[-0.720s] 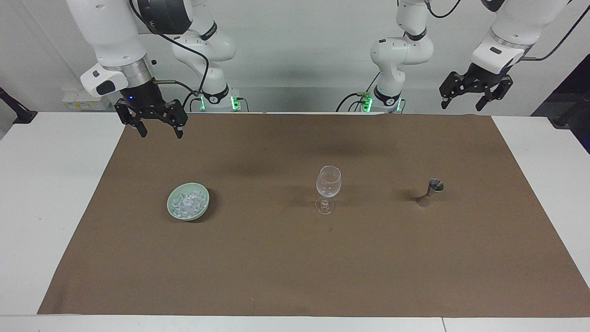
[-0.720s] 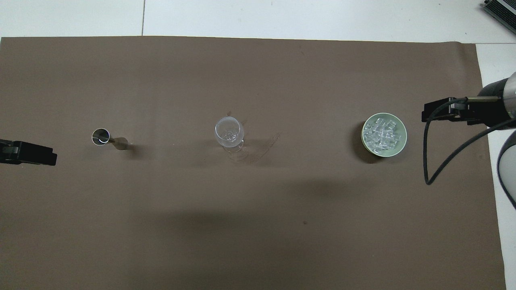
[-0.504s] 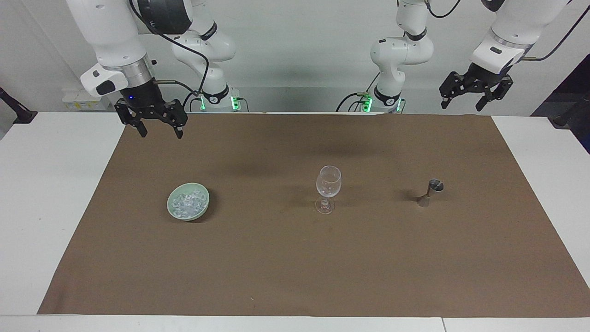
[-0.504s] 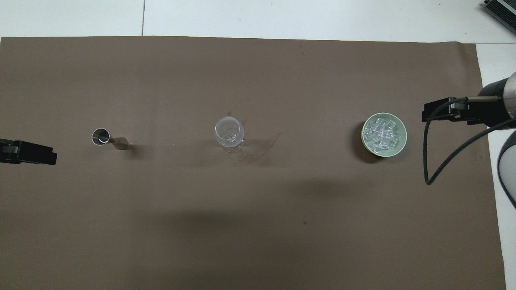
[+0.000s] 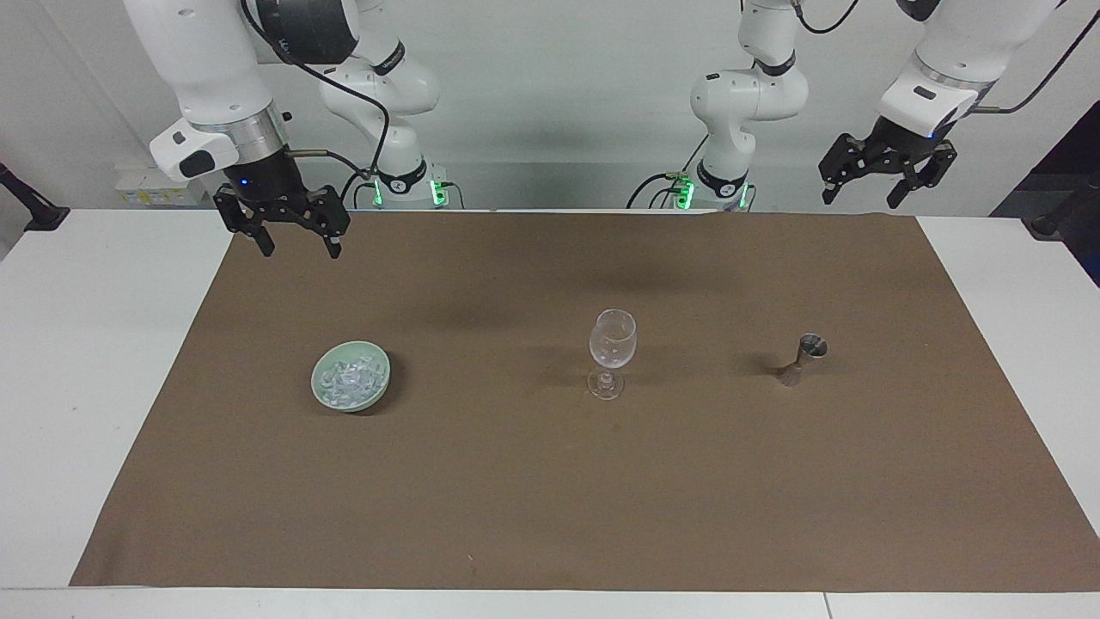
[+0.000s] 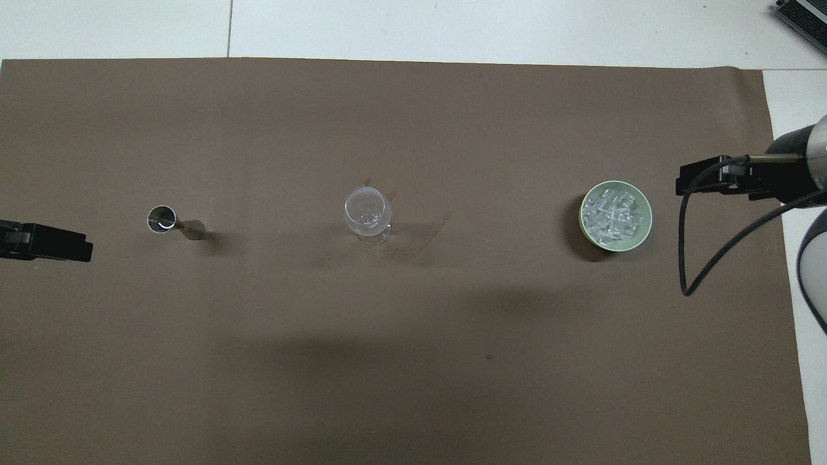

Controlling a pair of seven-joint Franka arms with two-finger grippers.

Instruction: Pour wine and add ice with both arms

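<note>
Left tool has barely moved — both tools gape empty, right tool unmoved.

Bright, even overhead light; soft arm shadows on the brown mat; sharp focus.

White wall, white table w/ brown mat
</note>
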